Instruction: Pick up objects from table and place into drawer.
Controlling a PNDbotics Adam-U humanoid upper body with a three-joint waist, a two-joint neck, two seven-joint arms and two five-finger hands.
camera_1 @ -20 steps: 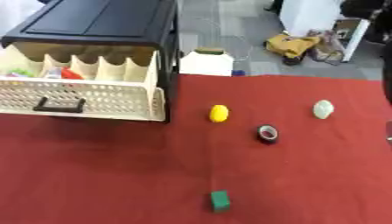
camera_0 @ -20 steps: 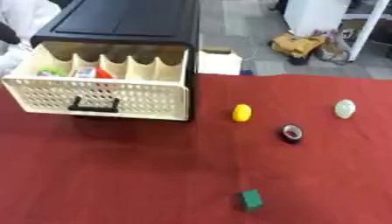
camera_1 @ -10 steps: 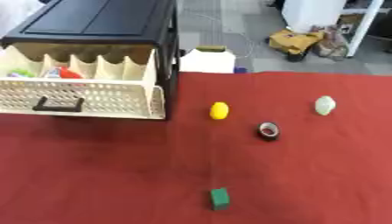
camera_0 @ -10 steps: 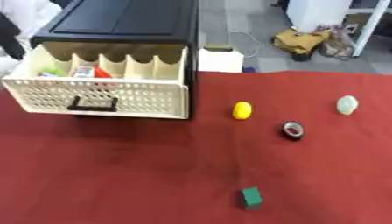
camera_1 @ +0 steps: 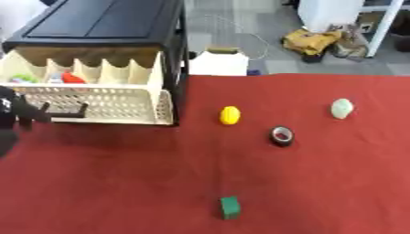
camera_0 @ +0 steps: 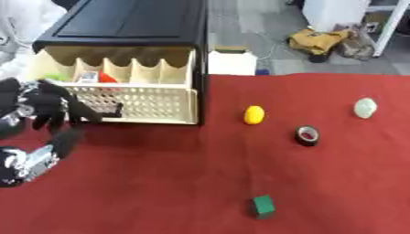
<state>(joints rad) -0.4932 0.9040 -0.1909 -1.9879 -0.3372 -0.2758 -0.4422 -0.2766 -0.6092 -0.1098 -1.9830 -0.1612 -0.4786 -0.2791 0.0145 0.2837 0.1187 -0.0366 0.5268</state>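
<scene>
On the red table lie a yellow egg-shaped object [camera_0: 254,114], a black tape roll [camera_0: 307,135], a pale green object [camera_0: 365,108] at the right and a small green cube [camera_0: 262,206] near the front. The cream basket drawer [camera_0: 152,103] stands pulled out of the black cabinet [camera_0: 136,20], with red and green items inside. My left hand [camera_0: 38,112] hovers at the left edge just in front of the drawer's dark handle, fingers spread and relaxed, holding nothing. It is far from all the loose objects.
A white box [camera_0: 232,62] sits behind the table's far edge beside the cabinet. A yellow bag [camera_0: 320,40] and white furniture stand on the floor beyond. Red cloth stretches between the drawer and the objects.
My left hand has come into view at the left edge in front of the drawer. The whole picture has shifted a little, so the camera moved; the loose objects lie as before.
</scene>
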